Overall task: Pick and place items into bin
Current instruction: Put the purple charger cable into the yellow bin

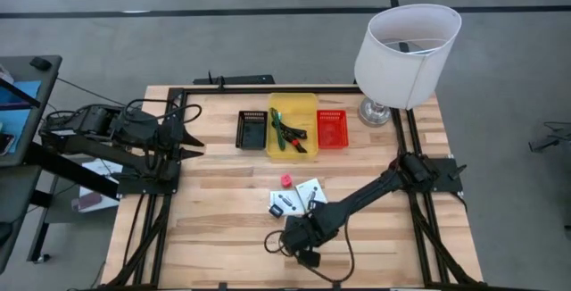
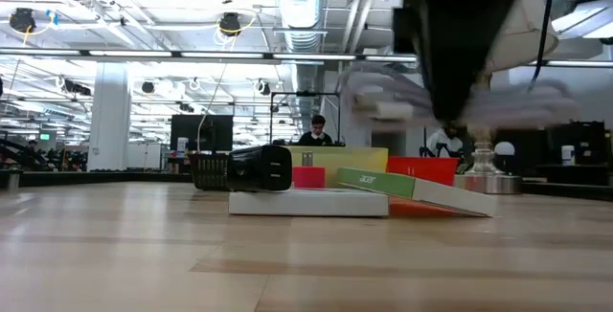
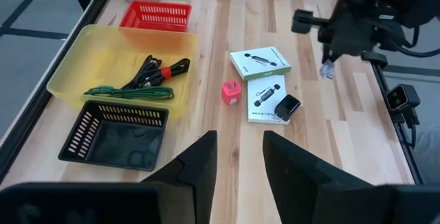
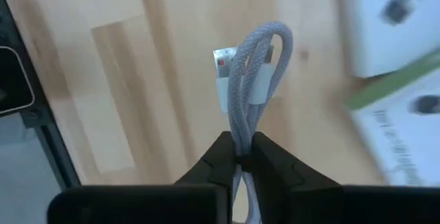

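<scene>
The tabletop (image 1: pixel 223 211) is pale wood with a smooth matt finish. The yellow bin (image 1: pixel 293 126) looks like translucent plastic, the red basket (image 1: pixel 332 128) perforated plastic. The silver cable (image 4: pixel 251 80) has a braided, woven sheath. The lamp shade (image 1: pixel 406 54) looks matt white.

right tool (image 4: pixel 242 157) | clamped on silver cable (image 4: pixel 256 73) | above wooden table (image 4: pixel 124 80)

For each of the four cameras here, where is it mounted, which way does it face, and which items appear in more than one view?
High view: above the table, looking straight down; both arms, yellow bin, lamp.
Low view: tabletop height, facing the room; white boxes, an arm above.
Left wrist view: behind the open left gripper, facing the yellow bin and pink cube.
Right wrist view: looking down past the right gripper, shut on the silver cable.
Shared: bin, boxes, cube.
</scene>
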Motion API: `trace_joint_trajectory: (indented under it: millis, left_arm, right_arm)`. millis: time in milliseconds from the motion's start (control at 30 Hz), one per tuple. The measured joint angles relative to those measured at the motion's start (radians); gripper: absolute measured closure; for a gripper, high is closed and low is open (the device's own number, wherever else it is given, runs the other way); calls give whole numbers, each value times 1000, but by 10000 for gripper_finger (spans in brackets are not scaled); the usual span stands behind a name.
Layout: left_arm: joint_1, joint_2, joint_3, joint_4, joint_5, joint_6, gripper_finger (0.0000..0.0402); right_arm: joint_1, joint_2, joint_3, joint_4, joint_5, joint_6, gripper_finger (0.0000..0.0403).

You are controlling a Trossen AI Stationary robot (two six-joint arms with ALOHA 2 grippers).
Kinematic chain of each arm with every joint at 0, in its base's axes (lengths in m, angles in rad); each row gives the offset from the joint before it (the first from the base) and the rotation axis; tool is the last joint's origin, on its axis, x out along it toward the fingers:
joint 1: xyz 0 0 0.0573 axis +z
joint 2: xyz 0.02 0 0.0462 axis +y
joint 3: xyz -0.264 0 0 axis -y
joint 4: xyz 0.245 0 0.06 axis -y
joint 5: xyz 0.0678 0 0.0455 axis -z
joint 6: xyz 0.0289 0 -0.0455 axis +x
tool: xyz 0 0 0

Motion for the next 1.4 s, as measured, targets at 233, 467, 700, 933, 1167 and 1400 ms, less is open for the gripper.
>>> trace_joint_trajectory:
  millis: [233, 467, 700, 933, 1167, 1400]
  left_arm:
    - [0, 0, 0, 0, 0, 13, 290]
    - [0, 0, 0, -29, 0, 37, 290]
    - [0, 0, 0, -56, 0, 39, 290]
    - [0, 0, 0, -78, -1, 39, 290]
    - [0, 0, 0, -93, -1, 39, 290]
    - [0, 0, 0, -93, -2, 39, 290]
  right_arm:
    - [-108, -2, 107, -169, 29, -158, 363]
    - [-264, -3, 208, -257, 29, -361, 378]
    - [-447, -3, 288, -300, 56, -532, 364]
    - [-635, -3, 320, -287, 56, -648, 374]
    - [-802, -3, 320, -243, 53, -666, 354]
    - [-905, -3, 320, -188, 52, -657, 358]
